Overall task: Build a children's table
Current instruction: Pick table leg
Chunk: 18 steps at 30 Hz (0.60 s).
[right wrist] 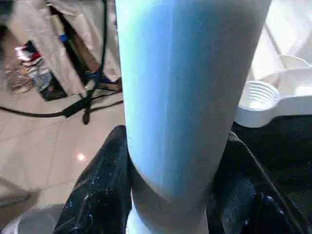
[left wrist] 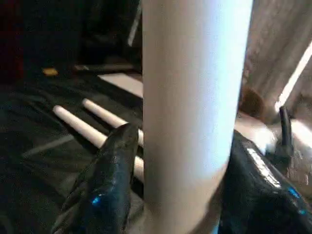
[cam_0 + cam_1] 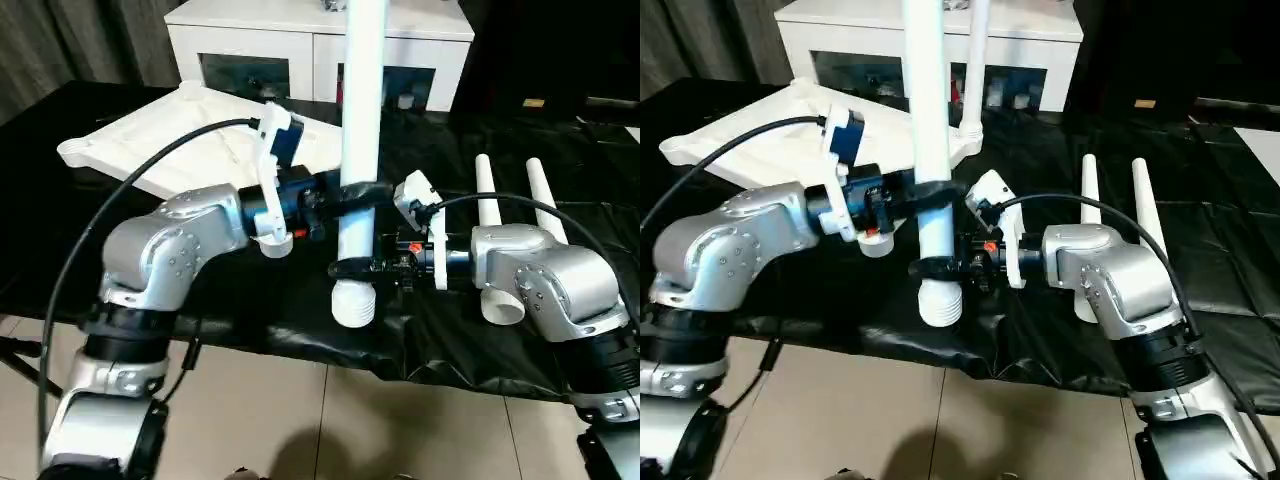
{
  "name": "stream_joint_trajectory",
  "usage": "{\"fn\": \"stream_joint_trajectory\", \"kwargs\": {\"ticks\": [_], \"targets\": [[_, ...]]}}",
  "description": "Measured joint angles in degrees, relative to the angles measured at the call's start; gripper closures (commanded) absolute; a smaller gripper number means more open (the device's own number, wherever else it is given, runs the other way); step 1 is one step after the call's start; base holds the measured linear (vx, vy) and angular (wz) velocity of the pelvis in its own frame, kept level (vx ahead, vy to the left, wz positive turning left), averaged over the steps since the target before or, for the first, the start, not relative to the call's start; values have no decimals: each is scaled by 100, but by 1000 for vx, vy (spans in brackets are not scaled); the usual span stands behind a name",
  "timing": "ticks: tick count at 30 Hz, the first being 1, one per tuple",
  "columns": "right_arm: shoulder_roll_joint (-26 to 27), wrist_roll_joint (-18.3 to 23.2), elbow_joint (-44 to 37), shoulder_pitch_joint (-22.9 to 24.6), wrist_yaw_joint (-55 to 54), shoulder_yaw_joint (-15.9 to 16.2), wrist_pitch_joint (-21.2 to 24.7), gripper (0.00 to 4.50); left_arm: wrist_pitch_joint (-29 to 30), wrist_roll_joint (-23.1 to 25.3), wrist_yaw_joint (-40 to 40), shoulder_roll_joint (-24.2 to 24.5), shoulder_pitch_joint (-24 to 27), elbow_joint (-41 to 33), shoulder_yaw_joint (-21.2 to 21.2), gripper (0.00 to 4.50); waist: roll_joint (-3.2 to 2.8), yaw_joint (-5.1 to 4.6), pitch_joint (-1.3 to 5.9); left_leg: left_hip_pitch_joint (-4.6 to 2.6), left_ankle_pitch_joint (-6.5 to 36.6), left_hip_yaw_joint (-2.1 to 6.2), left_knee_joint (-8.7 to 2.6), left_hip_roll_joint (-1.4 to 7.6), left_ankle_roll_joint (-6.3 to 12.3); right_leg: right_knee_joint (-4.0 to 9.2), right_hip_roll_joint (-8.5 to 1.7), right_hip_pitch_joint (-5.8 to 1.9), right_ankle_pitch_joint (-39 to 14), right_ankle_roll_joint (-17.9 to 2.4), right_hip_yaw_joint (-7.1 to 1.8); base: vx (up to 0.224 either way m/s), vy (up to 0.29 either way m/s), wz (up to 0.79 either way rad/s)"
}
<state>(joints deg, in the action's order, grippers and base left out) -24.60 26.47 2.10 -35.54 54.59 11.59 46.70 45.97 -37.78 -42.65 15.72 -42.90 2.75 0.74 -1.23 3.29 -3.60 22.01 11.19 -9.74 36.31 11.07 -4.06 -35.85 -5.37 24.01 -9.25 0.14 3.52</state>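
Observation:
A long white tube leg (image 3: 360, 130) stands upright in front of me, its threaded end (image 3: 353, 303) pointing down over the table's front edge. My left gripper (image 3: 352, 192) is loosened around the leg at mid-height, and my right gripper (image 3: 352, 266) is shut on it lower down, just above the threads. Both wrist views show the leg (image 2: 195, 112) (image 1: 185, 97) between black fingers (image 2: 109, 170) (image 1: 100, 185). The white tabletop (image 3: 170, 135) lies underside up at the back left, with a threaded corner socket (image 1: 258, 95) showing. Two more legs (image 3: 487, 195) (image 3: 545, 200) lie on the right.
A black sheet (image 3: 600, 160) covers the work table. A white cabinet with glass doors (image 3: 300, 45) stands behind it. Another white leg (image 3: 975, 70) rises from the tabletop's far corner. Tiled floor (image 3: 330, 420) lies below the table's front edge.

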Motion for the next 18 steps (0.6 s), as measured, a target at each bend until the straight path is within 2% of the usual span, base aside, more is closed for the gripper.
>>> {"fn": "stream_joint_trajectory", "kwargs": {"ticks": [3,5,8,10,13,16,18], "targets": [[139,-24,168,0,-319,-190,-75,267,-6,-22,97,53,-40,1,200,148,-2,-11,0,0,0,1,0,0,-1,0,0,1,0,0,0,0,0,0],[148,-21,249,-1,-471,-423,-135,267,-6,-25,105,85,-16,-1,253,119,-1,-2,1,1,0,1,0,0,0,3,0,0,0,0,0,0,0,0],[158,-23,266,-1,-631,-582,-186,267,-148,64,247,111,75,-34,293,96,-2,9,1,3,0,3,0,0,0,7,0,0,-1,0,0,0,0,0],[243,-205,268,-1,-1034,-688,-396,267,-427,478,637,180,217,-96,261,81,-16,1,4,2,0,7,0,0,0,7,1,0,-1,0,0,0,0,0],[255,-724,329,28,-1813,-834,-918,267,-722,1129,1252,315,533,-147,264,81,-27,-18,0,2,0,5,-2,0,-2,9,2,1,-1,1,1,0,0,0],[345,-1389,65,528,-2542,-840,-1733,267,-1585,1769,2101,165,1289,-449,498,81,-28,-40,7,2,0,7,-9,3,-3,19,7,-3,-7,10,3,0,0,0],[646,-1513,-263,1131,-2969,-927,-1825,267,-2030,2205,2730,-55,2006,-725,766,81,-26,-87,8,5,0,3,-22,4,-2,43,12,-8,-9,15,5,0,0,0]]}}
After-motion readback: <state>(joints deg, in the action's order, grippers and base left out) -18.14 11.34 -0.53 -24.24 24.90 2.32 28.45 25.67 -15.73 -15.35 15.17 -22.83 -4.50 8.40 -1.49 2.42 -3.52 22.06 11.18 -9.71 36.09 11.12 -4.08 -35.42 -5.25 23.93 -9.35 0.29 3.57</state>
